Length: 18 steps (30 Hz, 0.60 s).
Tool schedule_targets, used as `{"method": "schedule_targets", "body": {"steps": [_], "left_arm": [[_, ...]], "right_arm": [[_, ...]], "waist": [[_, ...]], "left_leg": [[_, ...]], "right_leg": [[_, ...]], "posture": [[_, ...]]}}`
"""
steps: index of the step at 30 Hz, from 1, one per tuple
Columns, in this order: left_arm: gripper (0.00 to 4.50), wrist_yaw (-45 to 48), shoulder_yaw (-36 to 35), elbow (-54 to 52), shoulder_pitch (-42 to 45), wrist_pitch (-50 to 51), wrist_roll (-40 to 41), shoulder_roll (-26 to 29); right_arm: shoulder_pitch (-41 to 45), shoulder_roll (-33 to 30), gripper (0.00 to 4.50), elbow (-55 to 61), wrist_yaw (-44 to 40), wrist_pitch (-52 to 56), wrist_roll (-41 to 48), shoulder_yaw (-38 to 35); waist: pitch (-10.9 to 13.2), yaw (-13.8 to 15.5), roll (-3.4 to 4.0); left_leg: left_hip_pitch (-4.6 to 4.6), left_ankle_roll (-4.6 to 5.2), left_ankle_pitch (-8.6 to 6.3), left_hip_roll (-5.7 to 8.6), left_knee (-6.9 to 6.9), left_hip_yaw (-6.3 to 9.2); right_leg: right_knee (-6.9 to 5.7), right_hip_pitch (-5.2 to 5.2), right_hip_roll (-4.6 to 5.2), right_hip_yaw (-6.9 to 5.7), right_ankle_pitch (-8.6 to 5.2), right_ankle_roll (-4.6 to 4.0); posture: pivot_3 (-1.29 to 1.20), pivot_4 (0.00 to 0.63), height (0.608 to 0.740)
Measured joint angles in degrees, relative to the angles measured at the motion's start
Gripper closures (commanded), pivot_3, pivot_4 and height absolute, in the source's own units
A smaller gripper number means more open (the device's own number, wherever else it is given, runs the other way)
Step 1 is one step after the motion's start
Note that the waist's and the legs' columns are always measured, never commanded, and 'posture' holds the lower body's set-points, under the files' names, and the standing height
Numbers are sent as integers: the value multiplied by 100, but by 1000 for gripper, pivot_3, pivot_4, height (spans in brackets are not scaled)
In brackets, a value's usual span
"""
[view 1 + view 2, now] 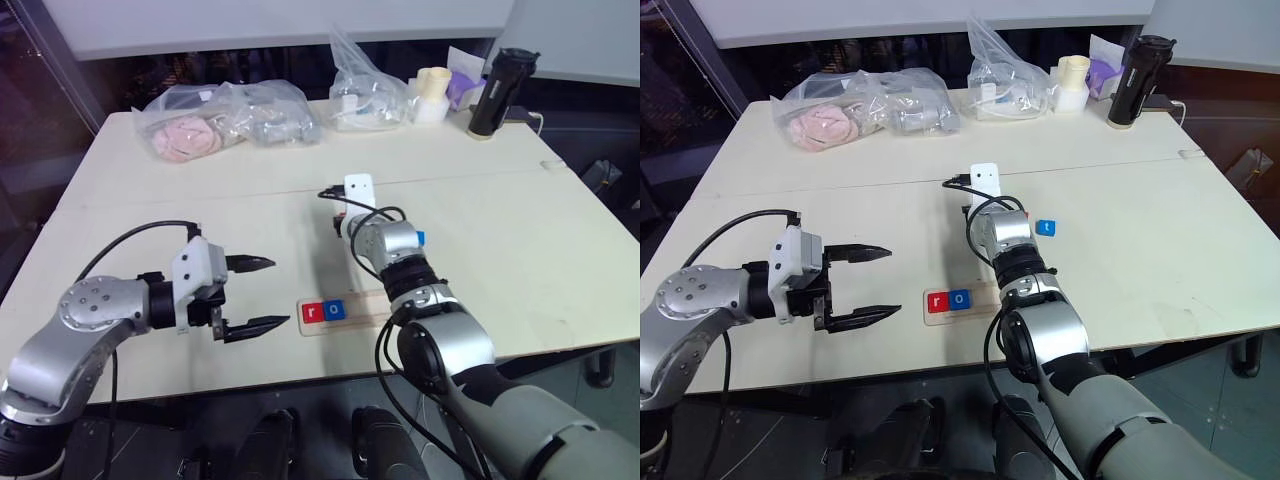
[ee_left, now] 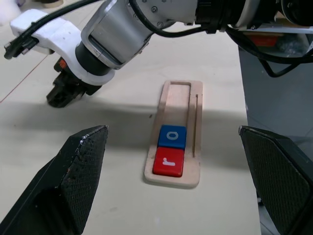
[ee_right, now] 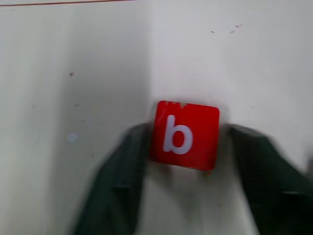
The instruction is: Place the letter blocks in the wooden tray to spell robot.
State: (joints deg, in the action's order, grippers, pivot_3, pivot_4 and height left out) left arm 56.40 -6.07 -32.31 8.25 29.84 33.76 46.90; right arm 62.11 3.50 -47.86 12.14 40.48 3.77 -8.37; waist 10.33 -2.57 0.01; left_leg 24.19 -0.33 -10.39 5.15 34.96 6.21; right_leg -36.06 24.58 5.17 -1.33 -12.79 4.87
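The right gripper (image 3: 185,147) is closing on a red block marked "b" (image 3: 185,134) between its two black fingers on the pale table (image 1: 520,230), a short way behind the long back side of the wooden tray (image 2: 193,105), while the left gripper (image 1: 250,296) hangs to the tray's left with its jaws spread wide and nothing between them. The tray lies near the table's front edge and already carries a red "r" block (image 2: 168,162) at its near end and a blue "o" block (image 2: 172,137) touching it; the remaining slots are bare. A blue "t" block (image 1: 1045,228) sits on the table to the right of the right arm, apart from the tray.

The risks, judged from here: the fingers are closing on the "b" block at its side edges, so a shallow or off-centre pinch could let it twist or drop on the lift. Lowered off line with the narrow groove, it could catch the tray's rim, sit tilted, or push the "o" and "r" out of place. A turned wrist could also seat the letter sideways or upside down. The arm's cable runs close over the tray and might snag.

Legible writing: white lowercase "r", "o", "b" and "t" on the blocks; no brand can be read on the bags or dark bottle (image 1: 492,92) at the back
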Motion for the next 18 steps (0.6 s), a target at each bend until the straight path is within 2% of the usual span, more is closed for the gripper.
{"method": "schedule_targets", "body": {"steps": [5, 7, 10, 13, 16, 18], "left_arm": [[0, -28, 4, -1, 80, 0, 26, 0], [0, -30, 16, -9, 92, 3, 55, 0], [0, -33, 46, -52, 112, 7, 67, -2], [0, -35, 90, -45, 142, 5, 67, -12], [0, -34, 139, -40, 167, -5, 65, -55], [0, -30, 238, -39, 193, -11, 65, -97]], "right_arm": [[-27, -22, 3336, 121, 0, 140, 24, 27], [-197, -78, 3336, 558, -121, 474, 22, 121], [-771, -370, 3336, 2082, -464, 1692, 155, 288], [-1265, -924, 3336, 3755, -823, 2980, 326, 423], [-1450, -1365, 3336, 5274, -1173, 4394, 610, 285], [-1591, -1586, 3336, 5935, -1338, 4934, 779, 206]], "waist": [[0, 5, 0], [1, 13, 1], [3, 42, 4], [6, 52, 10], [7, 31, 11], [7, 12, 11]], "left_leg": [[-1, 0, 0, 0, 0, 0], [1, 0, 0, 0, -2, 1], [12, 0, 0, 3, -2, 2], [21, 1, 0, 5, 1, 0], [20, 1, -1, 0, -2, 0], [18, 1, -1, -5, -2, 1]], "right_leg": [[0, -1, 0, 0, 0, 0], [1, -1, 0, 0, -2, 1], [2, 5, 5, 0, -5, 4], [2, 14, 8, 0, -5, 5], [1, 15, 10, -1, -7, 7], [1, 15, 19, -7, -18, 12]], "posture": [[0, 150, 738], [0, 150, 738], [0, 150, 738], [0, 150, 738], [0, 150, 738], [0, 150, 738]]}}
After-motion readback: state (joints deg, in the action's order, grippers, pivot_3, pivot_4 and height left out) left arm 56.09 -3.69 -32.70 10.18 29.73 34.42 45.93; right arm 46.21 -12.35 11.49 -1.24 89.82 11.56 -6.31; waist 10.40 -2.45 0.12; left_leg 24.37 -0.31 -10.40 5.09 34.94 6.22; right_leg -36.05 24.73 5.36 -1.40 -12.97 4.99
